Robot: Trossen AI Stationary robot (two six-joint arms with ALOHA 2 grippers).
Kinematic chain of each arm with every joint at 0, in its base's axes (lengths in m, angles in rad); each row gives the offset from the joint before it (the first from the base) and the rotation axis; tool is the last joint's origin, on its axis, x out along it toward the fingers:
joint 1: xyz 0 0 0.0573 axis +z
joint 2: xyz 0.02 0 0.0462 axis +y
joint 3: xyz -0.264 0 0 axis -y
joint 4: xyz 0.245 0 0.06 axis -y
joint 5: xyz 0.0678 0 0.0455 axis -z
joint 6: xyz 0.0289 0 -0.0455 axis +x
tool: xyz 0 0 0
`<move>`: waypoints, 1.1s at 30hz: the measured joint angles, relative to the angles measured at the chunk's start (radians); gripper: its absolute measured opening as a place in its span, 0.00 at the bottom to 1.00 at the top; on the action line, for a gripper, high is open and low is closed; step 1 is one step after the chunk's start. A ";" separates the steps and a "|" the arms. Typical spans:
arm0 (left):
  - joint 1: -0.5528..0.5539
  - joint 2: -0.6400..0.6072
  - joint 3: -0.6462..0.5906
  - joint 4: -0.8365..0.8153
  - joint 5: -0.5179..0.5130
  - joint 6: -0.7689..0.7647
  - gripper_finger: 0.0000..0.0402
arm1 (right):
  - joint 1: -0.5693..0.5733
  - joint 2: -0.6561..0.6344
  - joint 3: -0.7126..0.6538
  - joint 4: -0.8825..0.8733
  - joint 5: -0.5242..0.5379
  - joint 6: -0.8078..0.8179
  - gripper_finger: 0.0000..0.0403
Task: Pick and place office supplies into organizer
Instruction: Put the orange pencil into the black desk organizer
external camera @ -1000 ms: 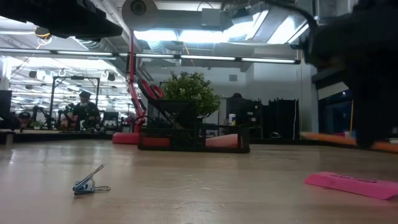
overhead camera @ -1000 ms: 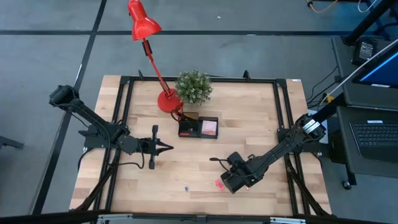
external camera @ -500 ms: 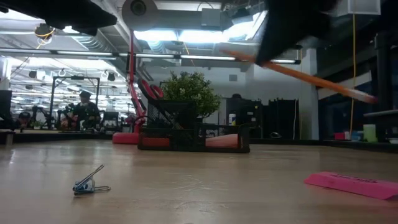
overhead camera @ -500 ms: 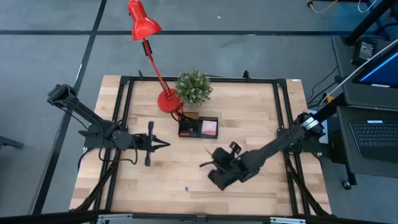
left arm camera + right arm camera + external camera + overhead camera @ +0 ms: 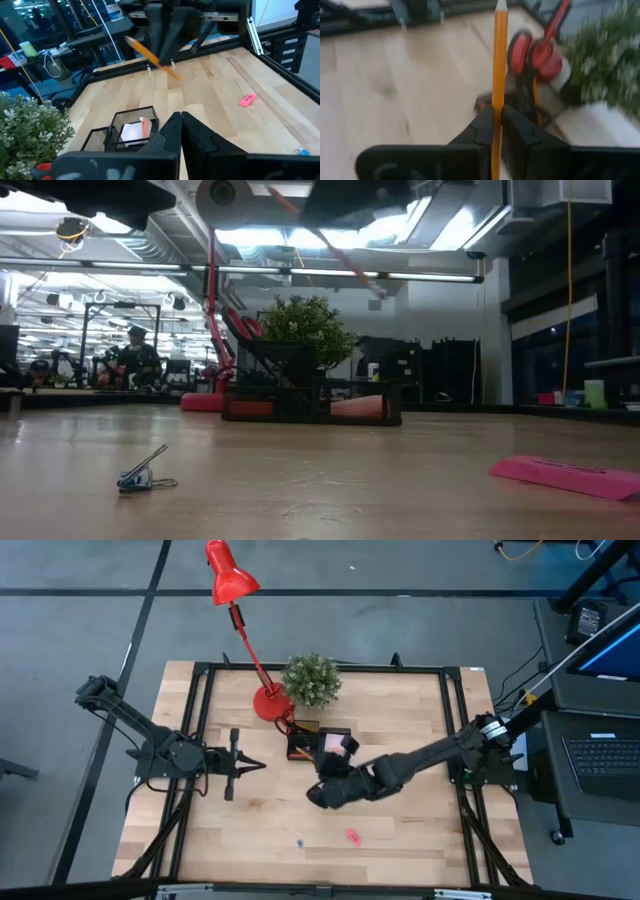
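Observation:
My right gripper (image 5: 328,786) hangs above the table just in front of the black mesh organizer (image 5: 320,745) and is shut on an orange pencil (image 5: 498,65). The pencil also shows in the left wrist view (image 5: 150,56) and in the low view (image 5: 325,245). The organizer holds red-handled scissors (image 5: 530,52) and a pink pad (image 5: 337,745). My left gripper (image 5: 260,766) is shut and empty, left of the organizer. A pink piece (image 5: 352,835) and a small blue clip (image 5: 298,841) lie on the table near its front edge. My right gripper pinches the pencil's shaft (image 5: 498,112) between its two fingers (image 5: 482,125), around the middle of its length. The pencil is lifted clear of the table and slants, with its sharpened end (image 5: 500,5) pointing ahead toward the organizer.
A red desk lamp (image 5: 232,580) with a round base (image 5: 268,702) and a green potted plant (image 5: 312,680) stand just behind the organizer. A black frame rail (image 5: 320,667) runs around the table top. People and benches show in the room beyond (image 5: 135,360).
My right gripper has carried the pencil up and toward the table's far left, from near the pink piece to just in front of the organizer, turning as it went. The pink piece is uncovered again. My left gripper has drawn back a little toward the left and far edges.

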 joint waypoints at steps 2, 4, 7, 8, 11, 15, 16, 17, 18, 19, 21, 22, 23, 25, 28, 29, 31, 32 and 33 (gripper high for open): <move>0.000 -0.012 0.000 -0.008 0.001 0.000 0.01 | -0.025 0.000 0.000 0.071 0.001 -0.079 0.09; 0.000 -0.020 0.000 -0.009 0.001 0.001 0.01 | -0.051 0.000 0.000 0.145 0.000 -0.158 0.09; 0.000 -0.025 0.000 -0.019 0.001 0.002 0.00 | -0.093 0.000 -0.008 0.241 0.000 -0.243 0.09; 0.000 -0.026 0.000 -0.026 0.001 0.003 0.00 | -0.108 -0.001 -0.019 0.276 0.000 -0.259 0.09; 0.000 -0.028 0.000 -0.047 0.001 0.003 0.01 | -0.149 -0.001 -0.065 0.384 0.000 -0.310 0.09; 0.000 -0.029 0.000 -0.054 0.001 0.003 0.00 | -0.193 -0.001 -0.158 0.594 0.000 -0.372 0.09; 0.000 -0.029 0.000 -0.054 0.001 0.003 0.00 | -0.200 -0.001 -0.189 0.656 -0.001 -0.391 0.09; 0.000 -0.029 0.000 -0.054 0.001 0.003 0.00 | -0.207 -0.001 -0.220 0.725 -0.002 -0.413 0.09; 0.000 -0.029 0.000 -0.054 0.001 0.003 0.01 | -0.213 -0.001 -0.248 0.794 -0.003 -0.436 0.09; 0.000 -0.029 0.000 -0.054 0.001 0.003 0.01 | -0.217 -0.001 -0.279 0.868 -0.002 -0.460 0.09; 0.000 -0.029 0.000 -0.054 0.001 0.003 0.01 | -0.224 -0.001 -0.334 0.987 -0.003 -0.501 0.09; 0.000 -0.029 0.000 -0.054 0.001 0.003 0.00 | -0.227 -0.001 -0.363 1.042 -0.003 -0.519 0.09; 0.000 -0.029 0.000 -0.054 0.001 0.003 0.00 | -0.230 -0.001 -0.387 1.091 -0.003 -0.541 0.09; 0.000 -0.029 0.000 -0.054 0.001 0.003 0.00 | -0.235 -0.001 -0.433 1.188 -0.012 -0.562 0.09; 0.000 -0.029 0.000 -0.054 0.001 0.003 0.01 | -0.237 -0.001 -0.496 1.299 -0.029 -0.568 0.09; 0.000 -0.029 0.000 -0.054 0.001 0.003 0.01 | -0.239 -0.001 -0.515 1.336 -0.030 -0.574 0.09; 0.000 -0.029 0.000 -0.054 0.002 0.003 0.00 | -0.243 -0.001 -0.547 1.401 -0.030 -0.589 0.09; 0.000 -0.029 0.000 -0.054 0.002 0.003 0.00 | -0.245 -0.001 -0.563 1.428 -0.031 -0.590 0.09; 0.000 -0.029 0.000 -0.054 0.002 0.003 0.00 | -0.246 -0.001 -0.577 1.451 -0.032 -0.591 0.09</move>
